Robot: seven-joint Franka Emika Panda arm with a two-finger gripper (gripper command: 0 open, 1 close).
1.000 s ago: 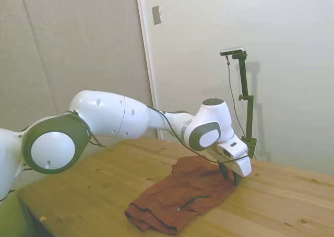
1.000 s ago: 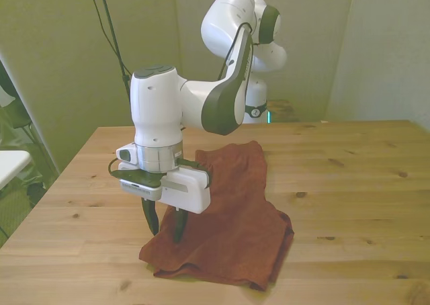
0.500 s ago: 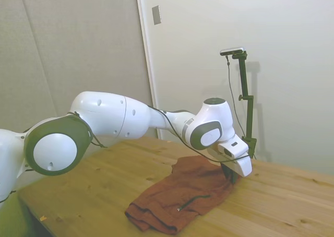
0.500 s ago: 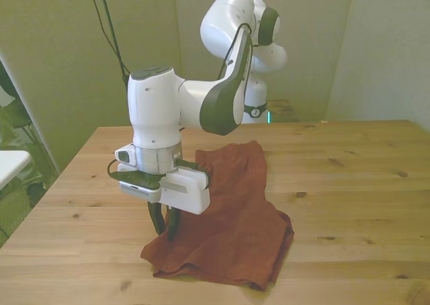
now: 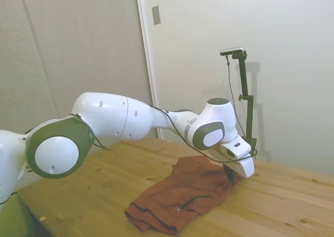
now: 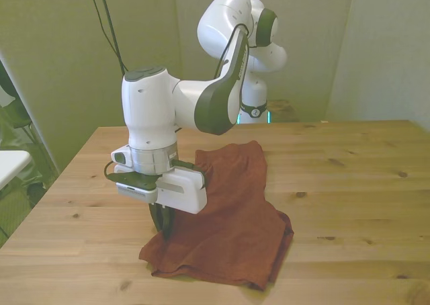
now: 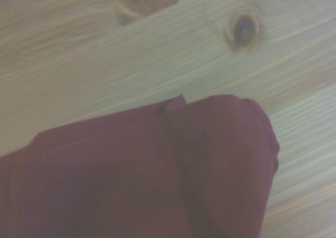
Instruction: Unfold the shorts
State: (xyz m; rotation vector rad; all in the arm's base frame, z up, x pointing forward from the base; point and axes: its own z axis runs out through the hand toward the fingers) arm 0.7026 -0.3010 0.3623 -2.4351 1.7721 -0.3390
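The rust-brown shorts (image 6: 235,204) lie folded in a heap on the wooden table (image 6: 356,184), running from the middle toward the near edge. In the side view the shorts (image 5: 182,192) show a dark zipper line (image 5: 194,200) on top. My gripper (image 6: 162,226) points straight down at the cloth's edge on the front view's left, with its fingers together on a pinch of fabric. In the side view the gripper (image 5: 232,175) sits at the far edge of the cloth. The wrist view shows a folded corner of the shorts (image 7: 157,170) over bare wood.
The table (image 5: 292,205) has bare wood on all sides of the cloth. A white object (image 6: 10,164) stands off the table at the front view's left edge. The arm's elbow and base rise behind the cloth.
The fingers stood apart over the cloth's edge a second ago and have since come together on it. The wrist has shifted slightly toward the front view's left.
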